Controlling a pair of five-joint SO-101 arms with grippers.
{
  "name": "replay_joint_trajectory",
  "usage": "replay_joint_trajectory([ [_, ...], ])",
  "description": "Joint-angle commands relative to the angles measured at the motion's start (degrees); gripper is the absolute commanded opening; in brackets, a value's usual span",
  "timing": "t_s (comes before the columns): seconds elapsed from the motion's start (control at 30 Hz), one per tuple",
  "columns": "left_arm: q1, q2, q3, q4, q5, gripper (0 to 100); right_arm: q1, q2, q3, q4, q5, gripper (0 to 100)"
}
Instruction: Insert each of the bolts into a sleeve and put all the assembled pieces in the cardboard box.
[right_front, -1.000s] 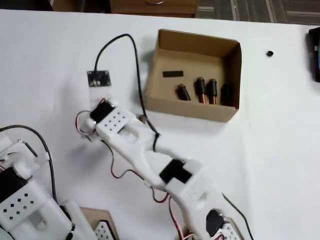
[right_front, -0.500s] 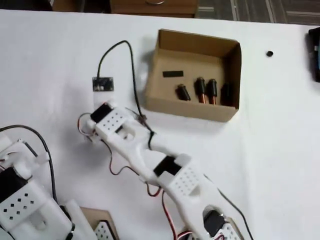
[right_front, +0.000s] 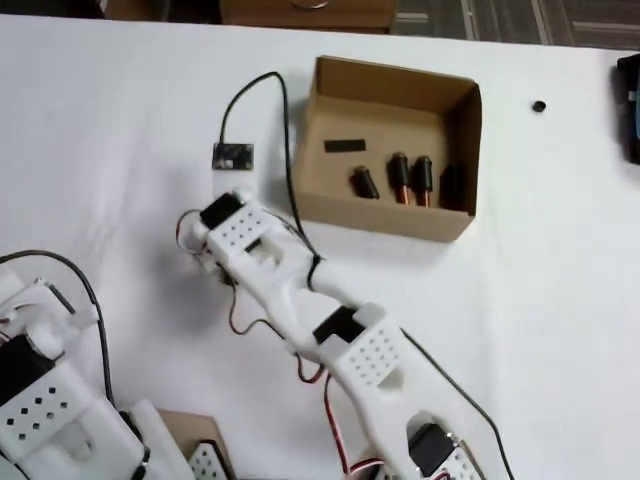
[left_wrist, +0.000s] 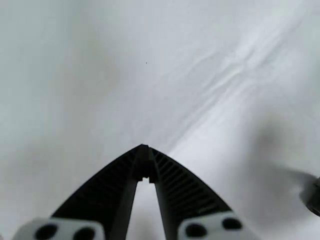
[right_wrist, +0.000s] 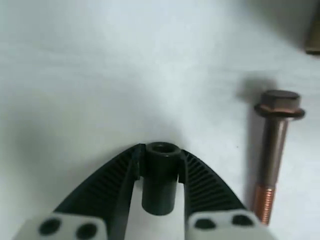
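In the right wrist view my right gripper is shut on a black sleeve, held upright with its open bore showing. A copper bolt lies on the white table close beside it, untouched. In the high view the right arm stretches from the near edge toward the cardboard box, and its wrist hides the gripper below. Several assembled pieces lie in the box. My left gripper is shut on nothing above bare tablecloth.
The left arm sits at the near left corner beside a brown board. A small black part lies far right, near a dark object at the table's edge. A black cable loops beside the box.
The right arm's wrist has swung to the right, closer to the cardboard box, and its cable loop has moved with it. The left arm has stayed still.
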Motion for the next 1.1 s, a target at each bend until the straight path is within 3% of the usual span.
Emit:
replay_joint_trajectory([
  [0.0, -0.1, -0.4, -1.5, -1.0, -0.4, 2, -0.2, 0.7, -3.8, -1.1, -0.1, 1.9],
  [0.43, -0.1, -0.4, -1.3, -1.0, -0.4, 2, -0.7, 0.1, -4.1, 1.9, 0.4, 2.9],
  [0.7, -0.1, -0.4, -1.2, -1.0, -0.4, 2, -1.7, 0.0, -5.1, 4.2, 0.1, 19.7],
  [1.07, 0.0, -0.4, -1.2, -1.0, -0.4, 2, -1.9, 0.7, -10.5, 13.3, -0.1, 19.8],
])
